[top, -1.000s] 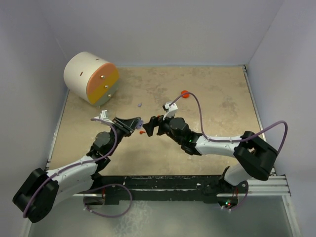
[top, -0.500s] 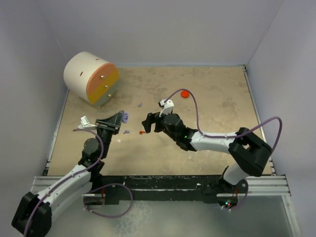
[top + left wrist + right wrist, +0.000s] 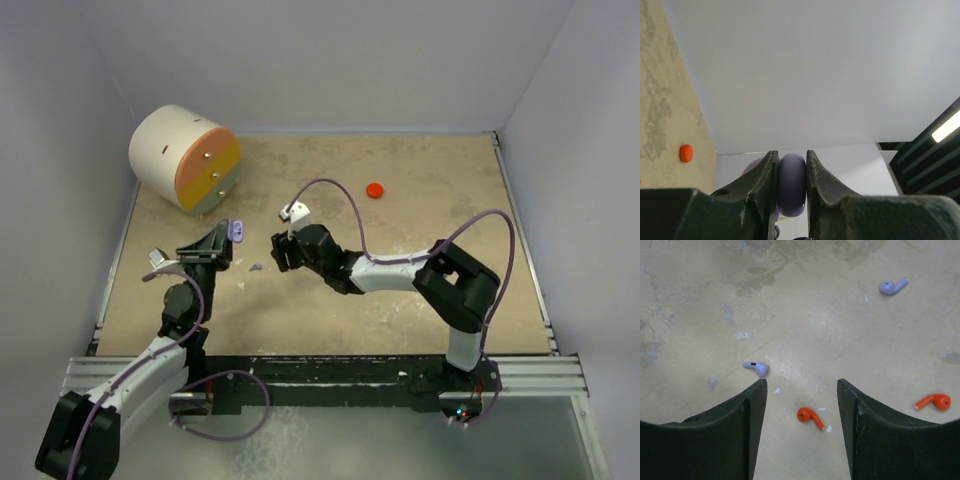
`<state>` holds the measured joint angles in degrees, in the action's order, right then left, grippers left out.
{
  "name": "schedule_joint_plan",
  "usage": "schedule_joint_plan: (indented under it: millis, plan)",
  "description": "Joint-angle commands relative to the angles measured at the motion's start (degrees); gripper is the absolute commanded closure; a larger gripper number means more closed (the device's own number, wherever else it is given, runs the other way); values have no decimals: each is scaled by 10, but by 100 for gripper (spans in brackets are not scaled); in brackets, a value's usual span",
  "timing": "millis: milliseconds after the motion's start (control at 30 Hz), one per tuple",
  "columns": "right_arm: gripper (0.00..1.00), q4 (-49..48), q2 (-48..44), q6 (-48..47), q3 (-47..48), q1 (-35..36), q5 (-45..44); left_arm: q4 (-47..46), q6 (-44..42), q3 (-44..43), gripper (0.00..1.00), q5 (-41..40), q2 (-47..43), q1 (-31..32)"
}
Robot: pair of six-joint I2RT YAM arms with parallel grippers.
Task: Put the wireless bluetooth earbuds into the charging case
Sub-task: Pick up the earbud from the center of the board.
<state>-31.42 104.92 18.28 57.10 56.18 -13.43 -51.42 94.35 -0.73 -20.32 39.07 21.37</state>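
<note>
My left gripper (image 3: 228,238) is shut on a round lavender charging case (image 3: 791,185), held edge-on between its jaws and lifted off the table; in the top view the case (image 3: 237,230) shows at the fingertips. My right gripper (image 3: 801,390) hangs open, pointing down at the table, and a red earbud (image 3: 810,416) lies on the surface between its fingers, untouched. A second red earbud (image 3: 935,401) lies to the right. Two lavender earbuds (image 3: 757,368) (image 3: 892,286) lie beyond the fingers. From above, the right gripper (image 3: 279,252) is beside a lavender earbud (image 3: 256,267).
A small red round case (image 3: 374,189) lies at the back middle of the table, also seen from the left wrist (image 3: 686,153). A large white cylinder with an orange face (image 3: 185,157) stands at the back left corner. White walls enclose the table.
The left arm has drawn back to the left, carrying the lavender case. The right arm has swung left over the red earbud, and its jaws have narrowed.
</note>
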Motion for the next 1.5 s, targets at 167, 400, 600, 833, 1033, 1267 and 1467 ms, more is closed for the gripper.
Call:
schedule_joint_plan:
  millis: [167,400,600,833,1033,1267,1467]
  plan:
    - [43,-56,78,-48,88,1,106,-48,44,82,100,-32,-27,-5]
    - [46,-67,111,-50,100,1,128,-6,24,66,100,-25,-35,-4]
    - [47,-77,127,-54,101,1,149,17,5,51,100,-16,-23,-4]
    - [48,-84,141,-59,105,2,160,17,0,45,100,-10,-13,-4]
    - [50,-85,157,-64,114,2,166,20,-1,39,100,-6,-2,-5]
    - [53,-85,169,-65,118,2,169,16,-2,36,100,-2,5,-5]
    - [54,-86,175,-66,119,4,172,17,-1,37,100,-2,5,-4]
